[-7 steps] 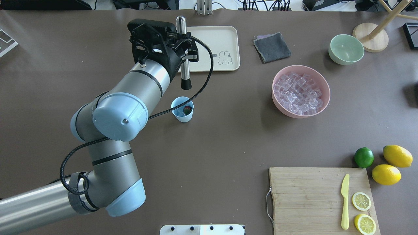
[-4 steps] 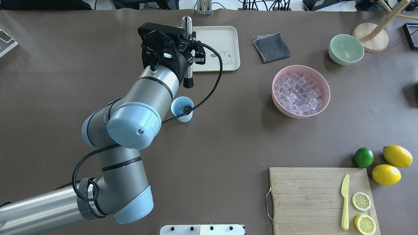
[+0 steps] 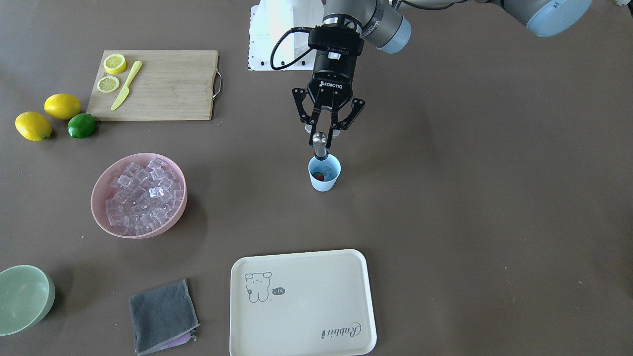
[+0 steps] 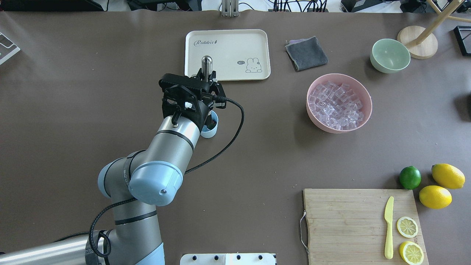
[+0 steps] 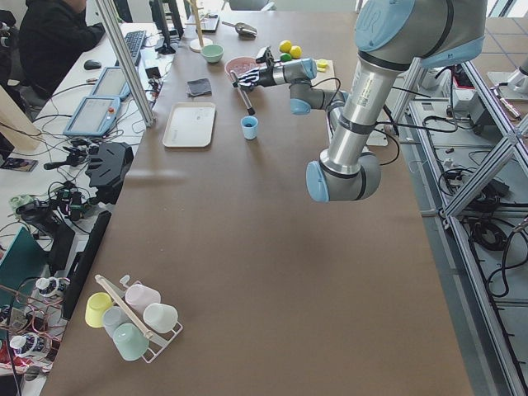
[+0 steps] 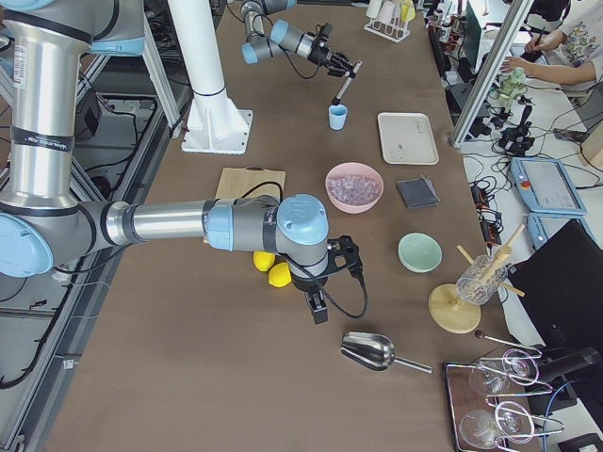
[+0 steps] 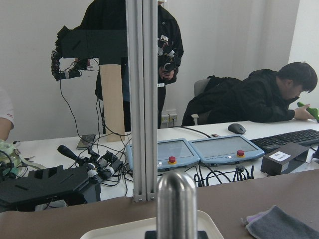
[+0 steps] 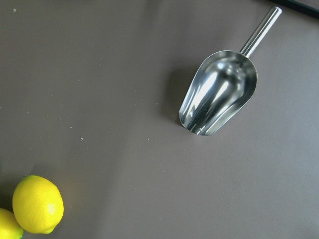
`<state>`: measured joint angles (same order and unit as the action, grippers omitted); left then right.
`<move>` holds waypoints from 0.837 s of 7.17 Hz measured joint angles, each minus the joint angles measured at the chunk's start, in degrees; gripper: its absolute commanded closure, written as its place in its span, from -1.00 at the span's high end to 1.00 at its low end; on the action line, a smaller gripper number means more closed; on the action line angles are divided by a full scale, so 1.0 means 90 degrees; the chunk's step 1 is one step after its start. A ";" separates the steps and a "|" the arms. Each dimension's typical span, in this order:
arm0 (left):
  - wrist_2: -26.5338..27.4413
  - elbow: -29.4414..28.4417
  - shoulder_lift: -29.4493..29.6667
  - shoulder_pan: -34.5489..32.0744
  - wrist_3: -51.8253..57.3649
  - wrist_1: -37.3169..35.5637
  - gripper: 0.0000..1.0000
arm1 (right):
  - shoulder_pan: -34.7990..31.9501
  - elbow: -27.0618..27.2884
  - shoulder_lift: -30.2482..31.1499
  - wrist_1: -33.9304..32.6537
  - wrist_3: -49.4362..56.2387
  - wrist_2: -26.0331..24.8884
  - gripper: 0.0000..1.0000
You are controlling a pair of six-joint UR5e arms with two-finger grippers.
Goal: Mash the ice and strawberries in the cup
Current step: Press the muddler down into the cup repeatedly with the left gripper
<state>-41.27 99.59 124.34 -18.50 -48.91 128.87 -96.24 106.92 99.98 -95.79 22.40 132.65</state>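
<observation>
Cup (image 3: 324,179) at middle of front-facing view, strawberry (image 3: 319,175) inside. Left claw (image 3: 324,132) pinching tilted muddler (image 3: 319,143) just above rim. Bring upright, lower centred, press gently; otherwise risk of tipping.

The left gripper (image 3: 320,132) is swinging down from the upper middle of the overhead frame, off the left edge of the tray (image 4: 228,40), and is now hanging right over the cup (image 3: 324,180). The muddler (image 3: 319,143) it clamps is still slanted, its black tip just above the cup's mouth. The elbow (image 4: 156,184) is sliding rightward and lower, and the gripper is hiding most of the cup in the overhead view.
</observation>
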 measured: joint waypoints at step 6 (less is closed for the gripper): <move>-0.0046 -0.0332 0.0322 -0.0326 0.0521 0.0283 -1.00 | 0.0007 0.0016 0.0045 0.0030 0.0004 0.0018 0.97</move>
<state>-41.68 96.60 127.24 -21.44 -44.22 131.42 -96.18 107.06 100.39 -95.52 22.44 132.81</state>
